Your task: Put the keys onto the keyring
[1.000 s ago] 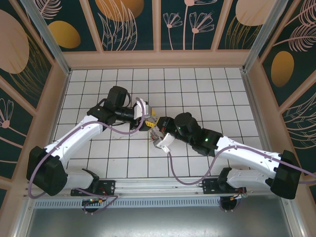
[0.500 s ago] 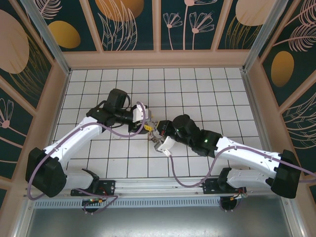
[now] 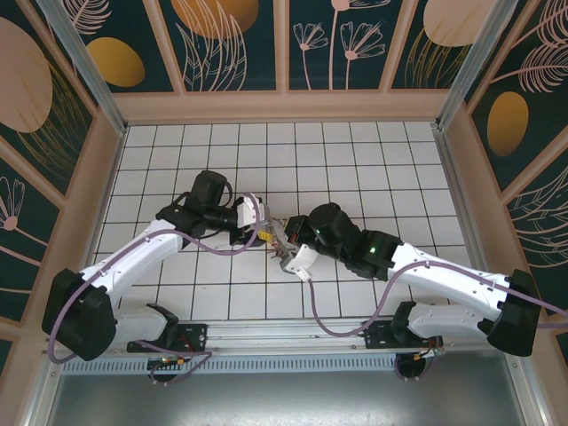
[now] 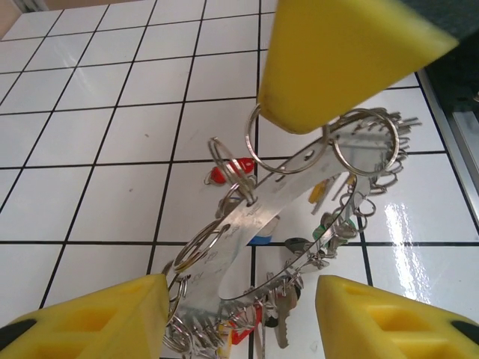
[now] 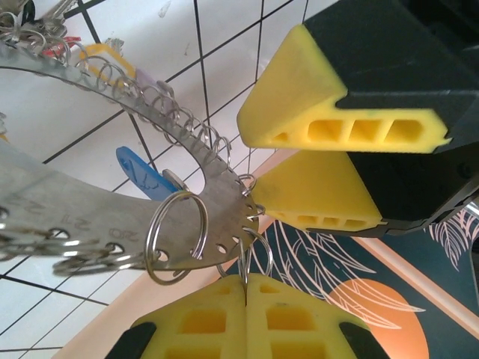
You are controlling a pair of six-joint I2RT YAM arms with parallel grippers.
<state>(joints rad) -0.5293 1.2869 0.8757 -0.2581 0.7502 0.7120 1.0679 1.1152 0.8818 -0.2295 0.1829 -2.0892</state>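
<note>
Silvery keyring (image 4: 254,213): a flat curved band strung with small split rings (image 4: 367,142), raised over the white tiled floor (image 4: 97,112) between the two grippers.
Right gripper (image 5: 245,283): pads pressed tight together, pinching one thin ring at the band's end.
Left gripper (image 4: 241,288): yellow fingers (image 4: 90,321) stand apart on either side of the bunch, gripping nothing.
Keys (image 4: 224,173): red, blue, yellow and green heads show among the rings beneath the band.
</note>
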